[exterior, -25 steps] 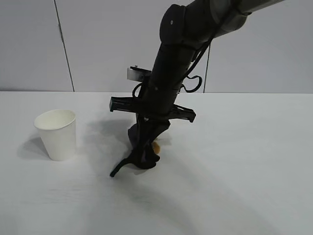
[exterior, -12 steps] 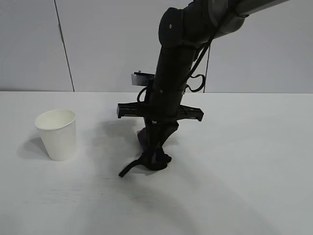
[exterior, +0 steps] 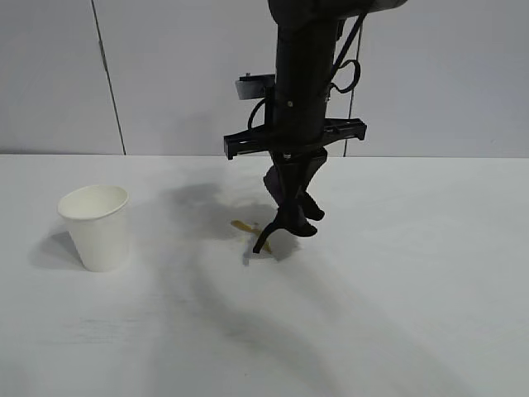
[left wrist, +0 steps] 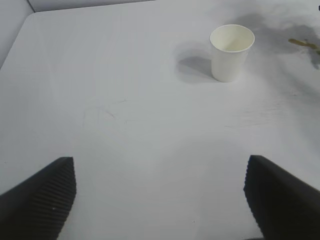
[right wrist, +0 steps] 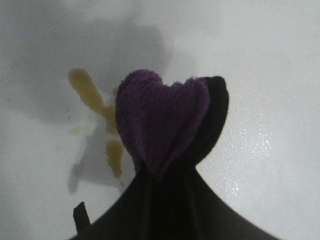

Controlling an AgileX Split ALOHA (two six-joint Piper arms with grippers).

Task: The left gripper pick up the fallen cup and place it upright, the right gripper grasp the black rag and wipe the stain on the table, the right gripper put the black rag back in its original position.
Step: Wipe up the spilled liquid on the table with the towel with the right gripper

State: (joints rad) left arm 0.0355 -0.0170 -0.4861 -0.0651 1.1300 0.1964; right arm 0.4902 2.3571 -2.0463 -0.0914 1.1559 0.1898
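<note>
The right gripper [exterior: 291, 217] hangs above the middle of the table [exterior: 413, 289], pointing almost straight down, its fingers pinched tight on the black rag [exterior: 294, 222]. The rag dangles clear of the surface, bunched up between the fingers, with its thin loop tail drooping down and to the left of it in the outside view. From the right wrist camera the rag [right wrist: 165, 120] shows a fuzzy purple face bulging out past the black cloth, filling the middle of that view. Just under and a little to the left of the hanging rag lies the stain [exterior: 248, 227], an amber streak on the white tabletop with a few smaller yellow smears beside it; in the right wrist view the stain [right wrist: 92, 100] sits right next to the purple patch, partly hidden behind it. Well off to the left the cup [exterior: 96, 227] stands upright on its base, open mouth up, with its shadow falling to its left. The left gripper [left wrist: 160, 200] is parked back from all this, its two ribbed fingers [left wrist: 42, 192] spread wide with nothing between them, looking across bare table toward the cup [left wrist: 231, 52].
</note>
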